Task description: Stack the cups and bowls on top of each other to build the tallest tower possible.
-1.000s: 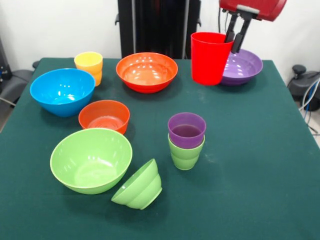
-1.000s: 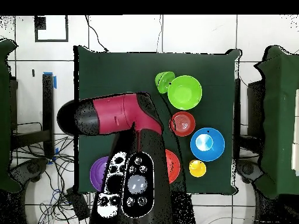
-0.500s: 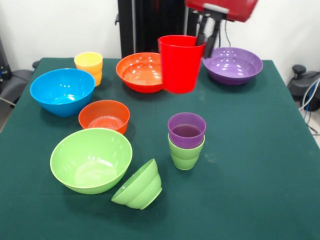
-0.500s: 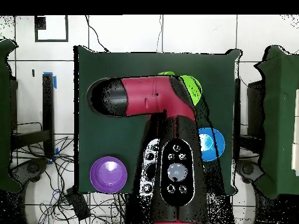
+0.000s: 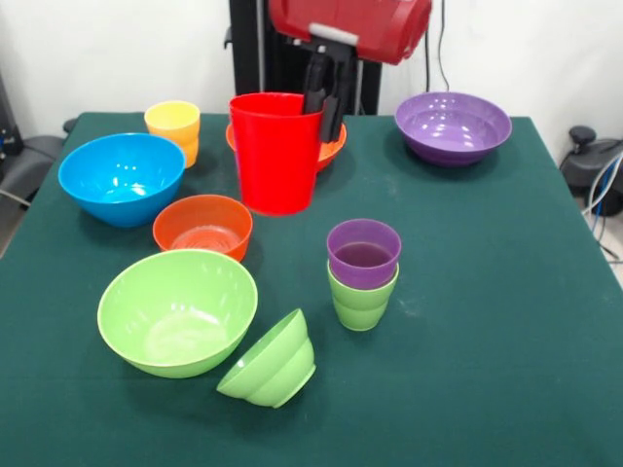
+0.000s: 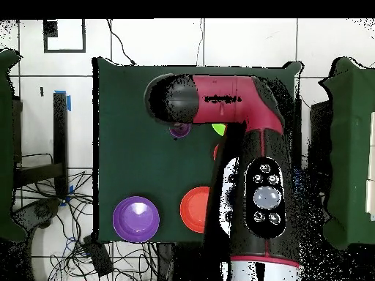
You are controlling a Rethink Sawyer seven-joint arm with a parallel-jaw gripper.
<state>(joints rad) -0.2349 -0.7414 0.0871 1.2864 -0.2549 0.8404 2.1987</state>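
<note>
Clamped on the rim of the tall glossy red plastic cup [image 5: 276,152], the pincer [image 5: 325,97] has carried it sideways off the purple plastic bowl [image 5: 453,126], toward the large orange bowl below on the tabletop [image 5: 506,321].

The tool [image 5: 326,97] grips the rim of a red cup [image 5: 275,153], one finger inside and one outside, holding it in front of the large orange bowl [image 5: 331,148]. On the green bench [image 5: 487,311], a purple cup [image 5: 363,253] sits nested in a light-green cup [image 5: 361,302].
</note>
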